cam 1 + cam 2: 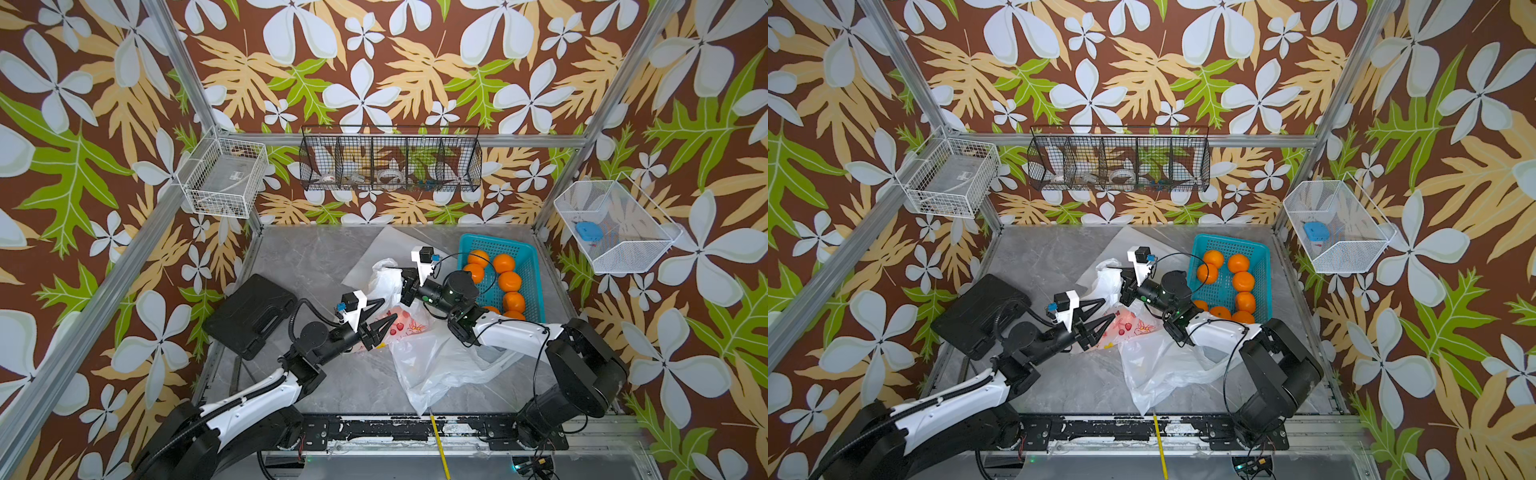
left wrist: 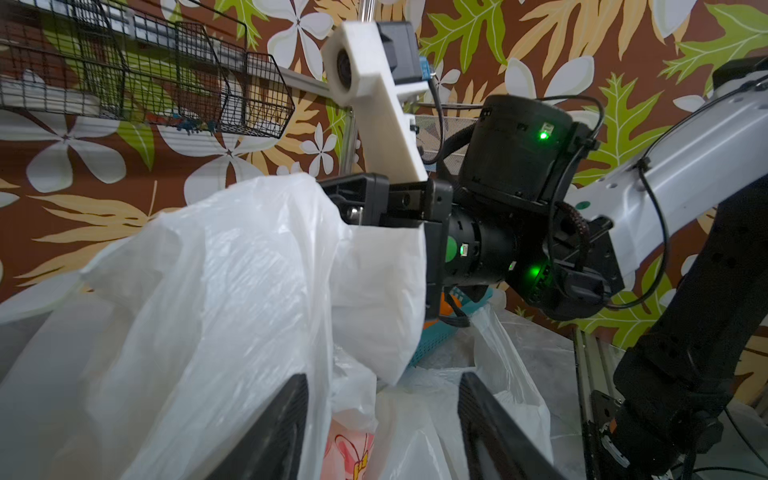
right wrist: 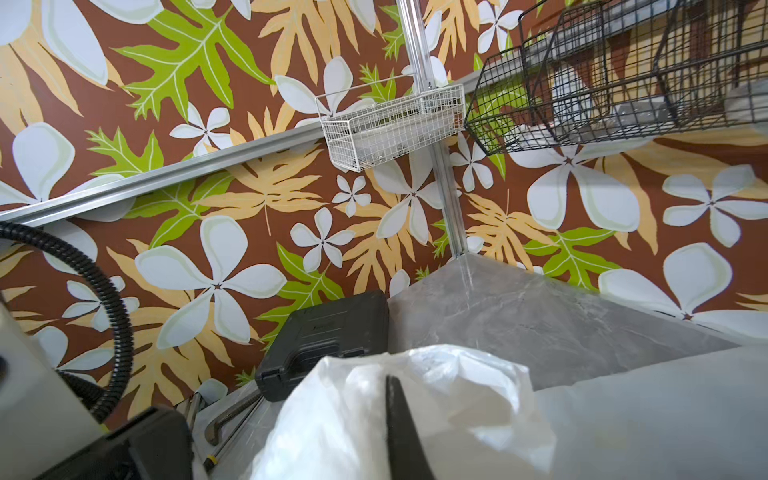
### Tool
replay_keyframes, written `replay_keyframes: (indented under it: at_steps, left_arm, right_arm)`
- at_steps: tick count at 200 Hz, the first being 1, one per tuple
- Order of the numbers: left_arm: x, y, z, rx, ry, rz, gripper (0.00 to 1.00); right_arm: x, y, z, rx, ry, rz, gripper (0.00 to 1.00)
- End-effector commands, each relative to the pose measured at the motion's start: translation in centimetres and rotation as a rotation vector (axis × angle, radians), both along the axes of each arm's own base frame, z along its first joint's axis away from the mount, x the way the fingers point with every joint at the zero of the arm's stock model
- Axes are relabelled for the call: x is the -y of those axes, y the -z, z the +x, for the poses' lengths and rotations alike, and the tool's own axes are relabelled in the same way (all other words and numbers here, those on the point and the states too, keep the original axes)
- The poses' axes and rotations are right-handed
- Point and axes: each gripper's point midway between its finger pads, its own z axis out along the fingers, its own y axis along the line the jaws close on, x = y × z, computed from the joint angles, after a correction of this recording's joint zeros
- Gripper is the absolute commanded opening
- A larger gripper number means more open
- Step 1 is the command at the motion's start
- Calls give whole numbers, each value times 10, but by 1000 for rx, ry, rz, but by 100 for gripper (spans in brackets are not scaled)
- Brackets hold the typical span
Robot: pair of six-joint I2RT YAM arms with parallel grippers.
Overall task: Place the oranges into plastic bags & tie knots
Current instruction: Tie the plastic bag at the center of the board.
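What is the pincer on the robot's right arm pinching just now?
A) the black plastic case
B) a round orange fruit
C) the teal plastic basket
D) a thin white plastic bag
D: the right pincer is shut on a bunched fold of the thin white plastic bag, which drapes from it; the round orange fruits sit apart in the teal plastic basket.

You're at a robot lab cell: aluminium frame [image 1: 185, 62], floral wall panels [image 1: 374, 50], wire baskets [image 1: 390, 162] hung up, two arms [image 1: 253, 395] bolted along the grey worktop [image 1: 307, 257].
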Motion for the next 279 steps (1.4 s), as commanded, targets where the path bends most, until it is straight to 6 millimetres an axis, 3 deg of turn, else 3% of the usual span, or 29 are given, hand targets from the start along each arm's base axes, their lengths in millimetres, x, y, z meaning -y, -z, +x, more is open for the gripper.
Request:
replay_keyframes:
  at_steps: [1, 29, 47, 60, 82, 105, 127, 173, 204, 248, 279]
  left_arm:
    - [-20, 7, 3, -16, -110, 73, 68]
    - [-60, -24, 6, -17, -282, -11, 80]
    - [-86, -41, 20, -92, -354, -105, 77]
    - [-93, -51, 29, -150, -319, -185, 73]
    - [-82, -60, 38, -172, -223, -214, 63]
    - [-65, -45, 54, -230, -171, -183, 53]
    - [-43, -28, 57, -280, -78, -172, 46]
    - [-7, 2, 52, -314, -37, -94, 47]
    - [-7, 15, 62, -329, -85, -80, 48]
    - [7, 23, 63, -353, -18, -135, 48]
    - [-1, 32, 67, -359, -72, -131, 51]
  right_arm:
    - [-1, -11, -4, 60, -12, 6, 0]
    - [-2, -9, -8, 68, -34, 5, 0]
    - [-5, -11, -11, 78, -59, 13, 0]
    - [-6, -10, -11, 77, -65, 7, 0]
    - [-7, -10, -12, 77, -73, 9, 0]
    - [-9, -13, -15, 82, -81, 13, 0]
    - [-11, -14, -16, 83, -85, 13, 0]
    - [-12, -18, -19, 87, -93, 27, 0]
    - [-15, -19, -25, 84, -119, 41, 0]
    - [-16, -23, -30, 82, -145, 70, 0]
    - [-14, -22, -31, 87, -142, 67, 0]
